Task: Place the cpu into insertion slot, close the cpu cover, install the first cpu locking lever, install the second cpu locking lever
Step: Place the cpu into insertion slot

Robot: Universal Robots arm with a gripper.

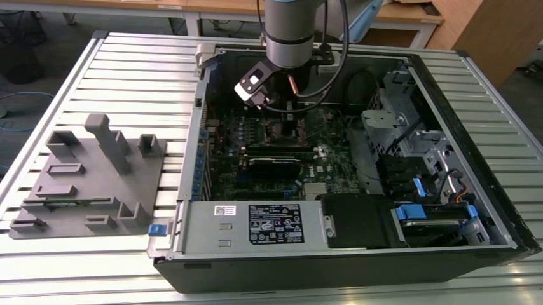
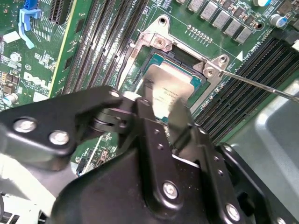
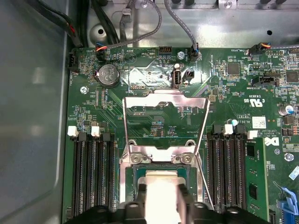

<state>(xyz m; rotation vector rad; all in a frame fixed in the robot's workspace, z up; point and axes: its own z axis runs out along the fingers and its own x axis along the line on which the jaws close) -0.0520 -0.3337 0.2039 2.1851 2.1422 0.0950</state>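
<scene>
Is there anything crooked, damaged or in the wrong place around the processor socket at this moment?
Nothing stands out. The cpu cover stands flipped open at the insertion slot, a thin locking lever lies unlatched beside it, and the end effector is just above the cpu in the slot. No bent or broken parts are visible.

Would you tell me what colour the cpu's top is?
The cpu is silvery-grey, clearest in the second wrist view.

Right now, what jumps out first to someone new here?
The arm reaches down into the open PC case on the slatted table. In both wrist views, the claw is just above the cpu in the slot, with the cover swung open.
</scene>
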